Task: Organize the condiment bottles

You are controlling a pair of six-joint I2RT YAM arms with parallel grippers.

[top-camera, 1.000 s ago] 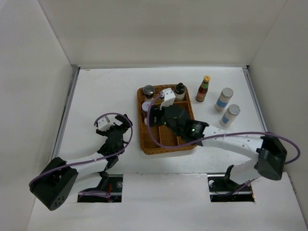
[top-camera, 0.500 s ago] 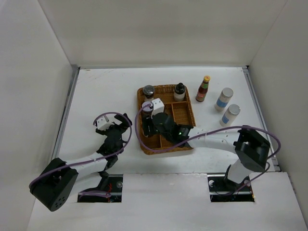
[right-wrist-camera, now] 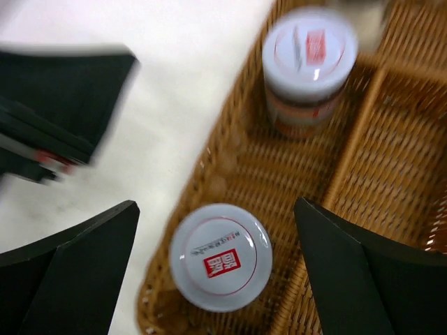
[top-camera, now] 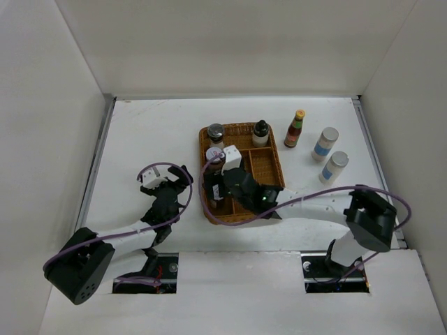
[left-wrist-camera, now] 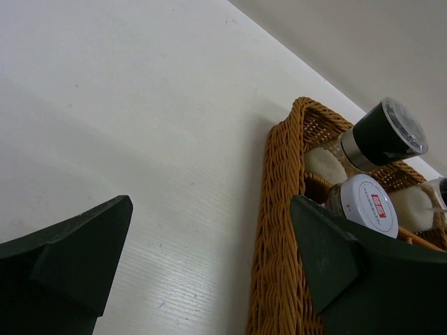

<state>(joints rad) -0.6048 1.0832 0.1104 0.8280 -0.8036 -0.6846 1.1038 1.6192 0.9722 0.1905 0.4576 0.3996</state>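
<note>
The right gripper hangs wide open over the near jar; lifting off crooked, a finger could knock it toward the second jar at one o'clock.

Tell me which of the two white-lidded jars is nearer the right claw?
The jar directly below the right gripper, between its open fingers; the other jar stands farther along the tray.

Holds the left gripper wide apart at lower left, empty; stretches the right arm leftward to centre, right gripper spread, gripping nothing.
</note>
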